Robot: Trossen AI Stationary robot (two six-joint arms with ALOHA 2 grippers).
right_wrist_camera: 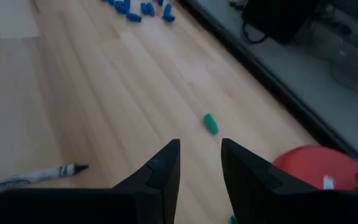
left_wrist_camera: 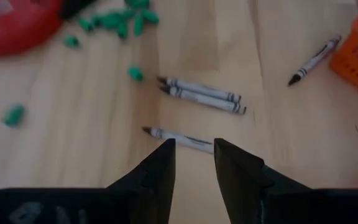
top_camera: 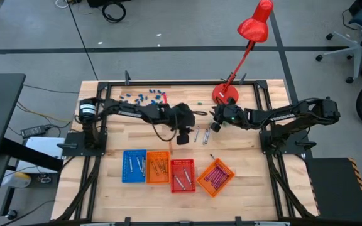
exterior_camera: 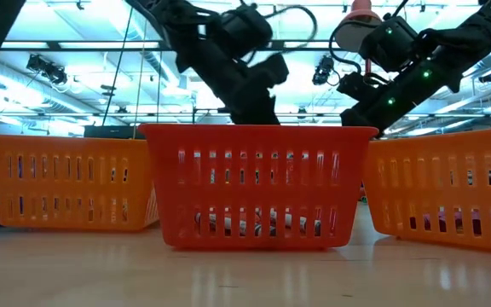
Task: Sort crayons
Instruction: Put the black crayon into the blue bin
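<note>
— Since the loose grey crayons (left_wrist_camera: 201, 95) lie mid-table, beyond the trays, which goes first?
— The single one (left_wrist_camera: 178, 137) just ahead of the left claw (left_wrist_camera: 194, 152). That claw is narrowly parted and empty, so I'd lower it square across the stick and pinch mid-length.
— And the right claw (right_wrist_camera: 200, 155)?
— Also slightly parted, holding nothing, near the red lamp base (top_camera: 224, 94). Keep it clear. Carry the crayon to the red tray (top_camera: 182, 174), avoiding the green bits (left_wrist_camera: 115, 20).

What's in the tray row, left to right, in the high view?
Blue tray → orange tray → red tray → tilted orange tray holding magenta crayons.
</note>
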